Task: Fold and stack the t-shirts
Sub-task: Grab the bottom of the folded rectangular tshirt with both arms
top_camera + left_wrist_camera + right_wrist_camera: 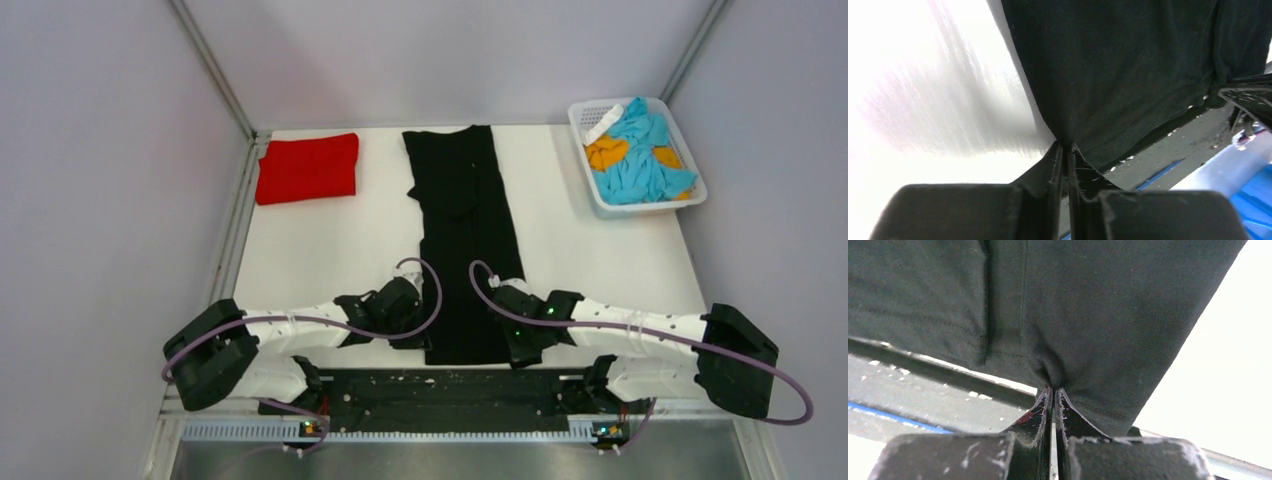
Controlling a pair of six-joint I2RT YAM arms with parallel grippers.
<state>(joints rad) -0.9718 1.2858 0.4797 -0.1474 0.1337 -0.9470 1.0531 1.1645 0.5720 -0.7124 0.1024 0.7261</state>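
Observation:
The black t-shirt [465,230] lies as a long narrow strip down the middle of the white table, sleeves folded in. My left gripper [418,335] is shut on its near left hem corner; the left wrist view shows the jaws pressed together on the black cloth [1108,65] at the tips [1066,148]. My right gripper [512,340] is shut on the near right hem corner; the right wrist view shows the cloth [1088,310] pinched at the tips [1053,389]. The red t-shirt [307,167] lies folded at the far left.
A white lattice basket [690,195] with blue and orange cloth stands at the far right. Grey walls close in the table on both sides. A dark strip [450,390] runs along the near edge between the arm bases.

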